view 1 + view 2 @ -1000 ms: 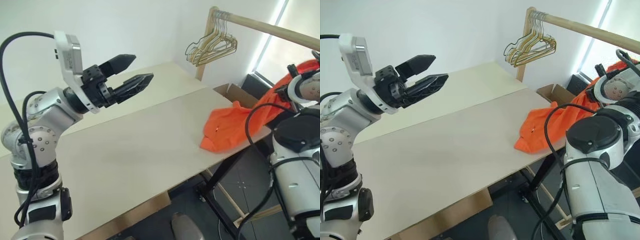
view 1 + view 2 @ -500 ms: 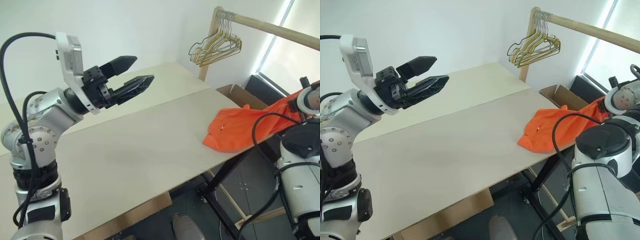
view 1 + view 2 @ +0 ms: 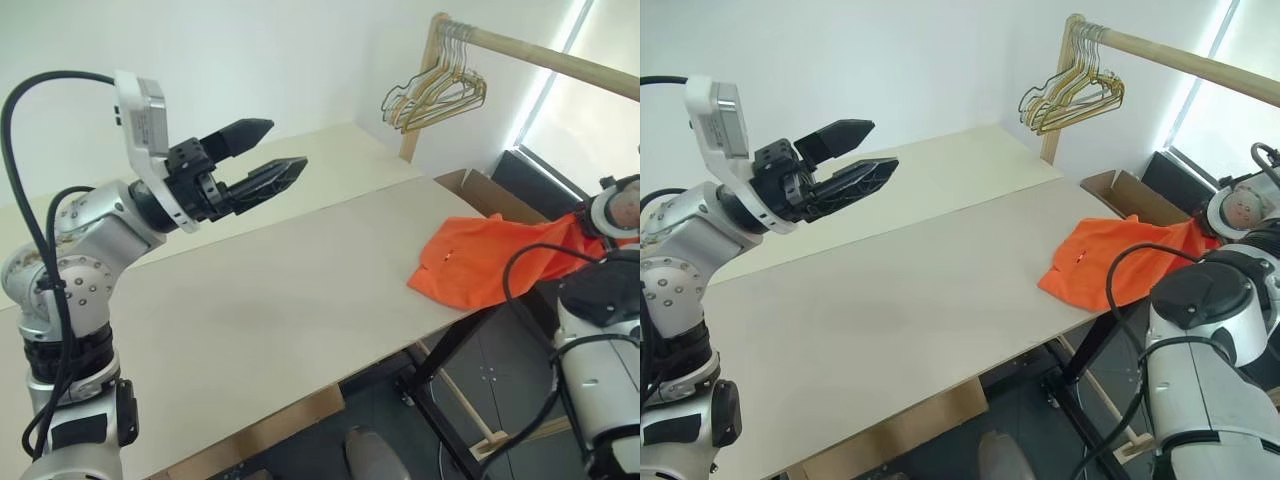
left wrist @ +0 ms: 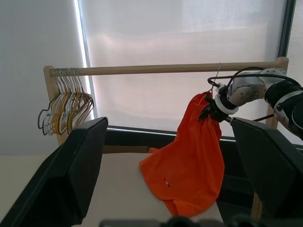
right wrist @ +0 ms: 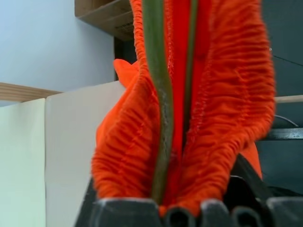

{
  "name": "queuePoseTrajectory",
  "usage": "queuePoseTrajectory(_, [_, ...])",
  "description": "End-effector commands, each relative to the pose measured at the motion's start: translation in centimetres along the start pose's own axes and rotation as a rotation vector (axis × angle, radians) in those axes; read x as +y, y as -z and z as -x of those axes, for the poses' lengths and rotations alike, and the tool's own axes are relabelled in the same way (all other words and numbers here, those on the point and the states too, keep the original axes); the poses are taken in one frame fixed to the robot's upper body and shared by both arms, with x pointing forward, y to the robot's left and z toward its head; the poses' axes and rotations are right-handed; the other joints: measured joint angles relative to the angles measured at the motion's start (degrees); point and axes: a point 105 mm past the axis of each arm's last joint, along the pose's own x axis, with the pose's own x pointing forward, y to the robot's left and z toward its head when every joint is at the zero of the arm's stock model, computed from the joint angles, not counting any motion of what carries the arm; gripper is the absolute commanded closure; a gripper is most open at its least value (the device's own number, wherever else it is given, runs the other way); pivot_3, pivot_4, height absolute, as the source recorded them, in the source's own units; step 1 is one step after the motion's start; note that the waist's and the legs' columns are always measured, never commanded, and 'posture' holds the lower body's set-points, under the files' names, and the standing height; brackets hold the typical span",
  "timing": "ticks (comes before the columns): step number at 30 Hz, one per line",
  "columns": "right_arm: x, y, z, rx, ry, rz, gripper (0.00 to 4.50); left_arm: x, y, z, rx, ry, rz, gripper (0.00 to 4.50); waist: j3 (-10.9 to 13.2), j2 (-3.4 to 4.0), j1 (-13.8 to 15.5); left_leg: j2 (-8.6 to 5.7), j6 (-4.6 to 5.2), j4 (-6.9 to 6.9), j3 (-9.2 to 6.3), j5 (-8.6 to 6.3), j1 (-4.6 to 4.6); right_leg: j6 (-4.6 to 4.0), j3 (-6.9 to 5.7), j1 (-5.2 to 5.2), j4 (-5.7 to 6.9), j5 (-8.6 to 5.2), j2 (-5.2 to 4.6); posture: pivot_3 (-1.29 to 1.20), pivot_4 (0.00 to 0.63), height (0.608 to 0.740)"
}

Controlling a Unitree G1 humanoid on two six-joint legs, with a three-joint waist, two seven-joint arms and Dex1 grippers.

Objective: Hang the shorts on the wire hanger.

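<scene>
The bright orange shorts [image 3: 480, 265] lie with one end on the table's right edge. Their other end stretches off the table to my right gripper [image 4: 208, 112]. In the right wrist view the gathered waistband [image 5: 222, 118] bunches right at that gripper. A thin grey wire of the wire hanger [image 5: 158, 94] runs through the waistband. In the left wrist view a thin wire [image 4: 217, 78] rises from the top of the shorts to the wooden rail. My left gripper [image 3: 288, 143] hangs open and empty, high over the table's left side and far from the shorts.
A bunch of gold and dark hangers [image 3: 435, 95] hangs at the far end of the wooden rail [image 3: 540, 55]. An open cardboard box [image 3: 480, 190] sits behind the pale table [image 3: 280, 300]. Black frame legs [image 3: 440, 370] stand under the table's right edge.
My right arm has dropped lower and further right, and the raised end of the shorts has sunk with it. The left gripper has kept still.
</scene>
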Motion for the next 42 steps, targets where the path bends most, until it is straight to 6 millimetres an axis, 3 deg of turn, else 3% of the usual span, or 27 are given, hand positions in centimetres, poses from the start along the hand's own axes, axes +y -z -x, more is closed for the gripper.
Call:
queuePoseTrajectory(1, [0.7, -2.4, 1.8, -0.132, -0.015, -0.001, 1.37, -0.5, -0.9, 0.0, -0.017, 0.019, -0.031, 0.0, 0.0, 0.04, 0.0, 0.0, 0.01, 0.0, 0.0, -0.01, -0.01, 0.01, 0.0, 0.0, -0.01, 0.0, 0.0, -0.29, 0.038, 0.74])
queuePoseTrajectory(5, [0.8, -3.0, 2.4, -0.183, -0.003, 0.016, 0.02, -0.5, -0.9, 0.0, -0.015, 0.02, -0.032, 0.0, 0.0, 0.05, 0.2, 0.01, 0.03, 0.0, -0.01, -0.01, -0.02, 0.02, -0.01, -0.01, -0.04, 0.01, 0.0, -0.29, 0.037, 0.74])
queuePoseTrajectory(8, [0.9, -3.7, 3.2, -0.282, 0.028, 0.063, 0.02, -0.5, -1.0, 0.0, -0.017, 0.02, -0.033, 0.0, 0.0, 0.05, 0.2, 0.01, 0.03, 0.01, -0.01, -0.02, -0.01, 0.03, -0.01, 0.0, -0.04, 0.02, 0.0, -0.29, 0.036, 0.74])
queuePoseTrajectory(13, [2.1, -5.7, 6.4, -0.593, 0.087, 0.222, 0.02, -0.4, -1.0, -0.1, -0.019, 0.021, -0.033, 0.0, 0.0, 0.22, 0.1, 0.0, 0.03, 0.01, -0.01, -0.02, -0.01, 0.04, 0.01, -0.02, -0.02, 0.03, 0.0, -0.3, 0.036, 0.74])
queuePoseTrajectory(16, [3.5, -5.9, 8.0, -0.726, 0.081, 0.305, 0.02, -0.4, -1.0, -0.1, -0.02, 0.024, -0.033, 0.0, 0.0, 0.25, -0.1, 0.01, 0.03, 0.01, -0.01, -0.02, 0.02, 0.04, 0.01, -0.02, 0.0, 0.03, 0.0, -0.3, 0.036, 0.74])
queuePoseTrajectory(22, [4.8, -5.6, 9.3, -0.871, 0.099, 0.41, 0.02, -0.4, -1.0, -0.1, -0.022, 0.024, -0.034, 0.0, 0.0, 0.25, 0.0, 0.01, 0.03, 0.02, -0.02, -0.01, 0.07, 0.04, 0.01, 0.0, 0.0, 0.05, 0.01, -0.29, 0.036, 0.74])
queuePoseTrajectory(26, [8.1, -4.8, 13.8, -1.26, 0.013, 0.6, 0.02, -0.2, -1.0, 0.1, -0.018, 0.01, -0.041, 0.0, 0.0, 0.28, 0.0, -0.01, 0.03, 0.02, -0.02, -0.01, 0.06, 0.05, 0.03, -0.04, 0.0, 0.05, 0.01, -0.28, 0.036, 0.74])
queuePoseTrajectory(28, [10.1, -3.4, 16.0, -1.386, -0.168, 0.636, 0.02, -0.2, -0.9, 0.2, -0.009, -0.002, -0.048, 0.0, 0.0, 0.29, -0.1, -0.02, 0.02, 0.01, -0.01, -0.02, 0.08, 0.06, 0.07, -0.05, 0.01, 0.05, 0.01, -0.27, 0.035, 0.74])
queuePoseTrajectory(31, [13.2, 0.0, 18.9, -1.435, -0.577, 0.708, 0.02, 0.0, -0.5, 0.5, 0.015, -0.025, -0.058, 0.0, 0.0, 0.29, -0.1, 0.0, 0.02, 0.0, -0.02, -0.01, 0.16, 0.06, 0.08, -0.04, 0.05, 0.05, 0.06, -0.25, 0.029, 0.74])
queuePoseTrajectory(34, [15.6, 5.6, 19.3, -1.18, -1.051, 0.85, 0.02, 0.5, 0.9, 1.2, 0.092, -0.082, -0.103, 0.0, 0.0, 0.25, -0.1, 0.09, 0.02, 0.0, -0.04, -0.02, 0.27, 0.06, 0.07, 0.06, 0.04, 0.07, 0.16, -0.22, 0.02, 0.74])
queuePoseTrajectory(37, [15.5, 10.5, 18.9, -0.931, -1.388, 0.961, 0.02, 0.9, 3.0, 2.6, 0.246, -0.128, -0.177, 0.0, -0.1, 0.17, 0.6, 0.1, 0.02, 0.0, -0.06, -0.02, 0.37, 0.04, 0.07, 0.17, 0.03, 0.11, 0.18, -0.17, 0.006, 0.74])
queuePoseTrajectory(42, [12.6, 16.2, 15.8, -0.531, -1.617, 1.261, 0.02, 0.6, 4.7, 5.1, 0.383, -0.138, -0.206, 0.0, 0.0, 0.17, 4.7, 0.07, 0.02, -0.02, -0.06, -0.02, 0.26, 0.03, 0.08, -0.03, 0.02, 0.12, 0.15, -0.08, 0.004, 0.74])
